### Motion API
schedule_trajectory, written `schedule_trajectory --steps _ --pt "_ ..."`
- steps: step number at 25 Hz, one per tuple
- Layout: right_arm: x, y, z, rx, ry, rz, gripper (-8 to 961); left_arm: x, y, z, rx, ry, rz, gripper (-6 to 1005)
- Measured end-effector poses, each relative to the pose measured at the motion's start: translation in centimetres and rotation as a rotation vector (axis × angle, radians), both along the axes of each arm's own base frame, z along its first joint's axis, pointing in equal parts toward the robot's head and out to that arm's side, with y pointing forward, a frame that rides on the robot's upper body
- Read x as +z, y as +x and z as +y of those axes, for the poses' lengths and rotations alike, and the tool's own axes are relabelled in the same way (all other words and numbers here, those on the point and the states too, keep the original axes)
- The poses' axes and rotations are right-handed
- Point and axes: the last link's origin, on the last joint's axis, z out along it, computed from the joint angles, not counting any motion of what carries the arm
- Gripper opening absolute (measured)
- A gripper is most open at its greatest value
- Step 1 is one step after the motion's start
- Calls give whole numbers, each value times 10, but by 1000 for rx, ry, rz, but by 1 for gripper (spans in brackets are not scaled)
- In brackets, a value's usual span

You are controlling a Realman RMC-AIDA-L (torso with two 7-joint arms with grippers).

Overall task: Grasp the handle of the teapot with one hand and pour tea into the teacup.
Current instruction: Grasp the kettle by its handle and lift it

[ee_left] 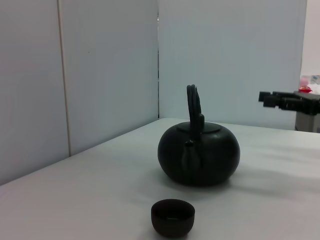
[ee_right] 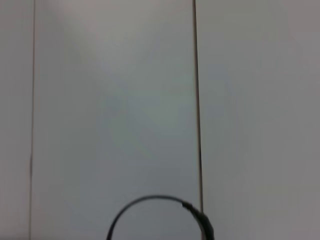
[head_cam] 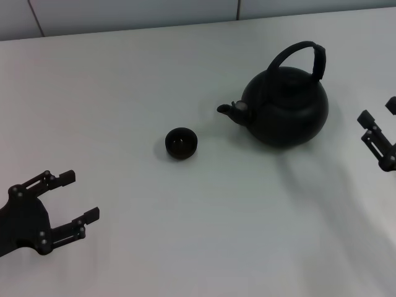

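Note:
The black teapot (head_cam: 286, 106) stands on the white table, right of centre, with its short spout (head_cam: 230, 110) pointing left toward the teacup. Its arched handle (head_cam: 301, 54) rises over the top. The teapot (ee_left: 199, 154) also shows in the left wrist view, and the handle's arc (ee_right: 150, 210) in the right wrist view. The small black teacup (head_cam: 181, 142) sits left of the spout, apart from it; it also shows in the left wrist view (ee_left: 173, 217). My left gripper (head_cam: 79, 198) is open and empty at the front left. My right gripper (head_cam: 378, 116) is open and empty at the right edge, right of the teapot.
The white table (head_cam: 198, 235) fills the view. Pale wall panels (head_cam: 124, 15) run along its far edge. My right gripper shows far off in the left wrist view (ee_left: 280, 100).

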Motion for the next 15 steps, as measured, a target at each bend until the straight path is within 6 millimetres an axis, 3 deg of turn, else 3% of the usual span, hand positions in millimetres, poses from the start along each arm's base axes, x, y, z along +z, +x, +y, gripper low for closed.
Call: schedule_trajectory --steps 6,15 --pt "1 -1 15 -19 20 -7 577 0 1 1 -1 3 -2 802" --pt "10 -10 77 -22 -31 -67 572 -2 3 2 -3 29 -28 802"
